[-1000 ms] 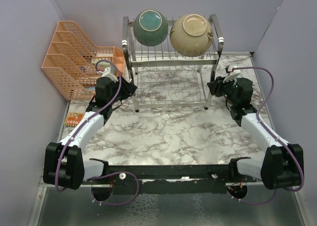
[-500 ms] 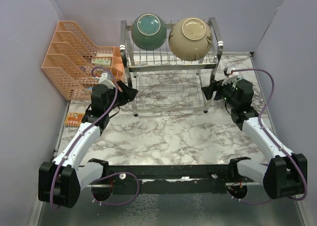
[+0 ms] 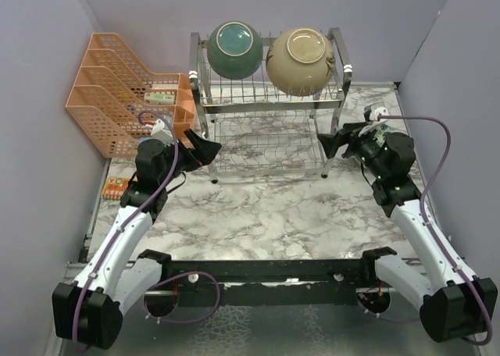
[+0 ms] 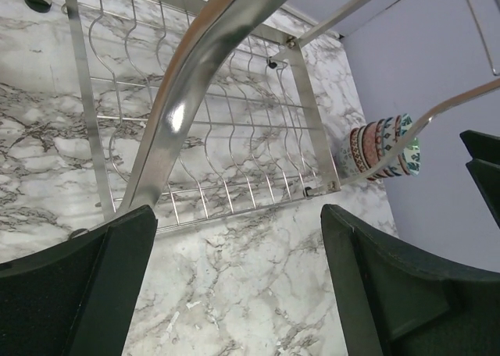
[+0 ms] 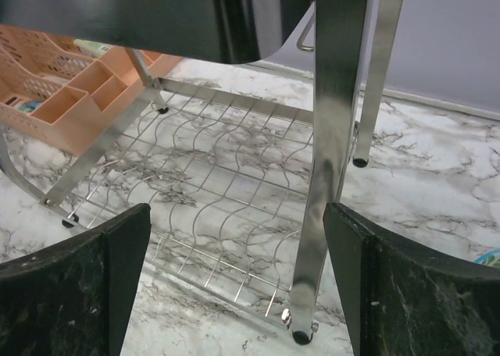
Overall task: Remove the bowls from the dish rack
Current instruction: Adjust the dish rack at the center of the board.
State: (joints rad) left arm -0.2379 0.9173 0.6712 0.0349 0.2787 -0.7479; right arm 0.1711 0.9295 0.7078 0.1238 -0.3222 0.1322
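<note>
The silver wire dish rack [image 3: 269, 141] stands at the back of the marble table. On its upper tier sit a teal bowl [image 3: 234, 50] and a cream bowl [image 3: 301, 58]. My left gripper [image 3: 207, 149] is open by the rack's front left leg [image 4: 187, 98], with only bare tabletop between its fingers [image 4: 94, 286]. My right gripper [image 3: 332, 144] is open by the front right leg [image 5: 332, 176], which stands just inside its right finger [image 5: 414, 293]. The left wrist view shows a stack of small patterned bowls [image 4: 383, 145] on the table beyond the rack. The lower tier [image 5: 211, 184] holds nothing.
An orange plastic mesh organizer [image 3: 125, 90] stands left of the rack, close to my left arm. A small orange card [image 3: 116, 186] lies on the table near the left wall. Purple walls close in the left, back and right sides.
Both grippers have opened wide next to the rack's front legs and drawn slightly back towards me. The rack shifted a little and now stands still.
</note>
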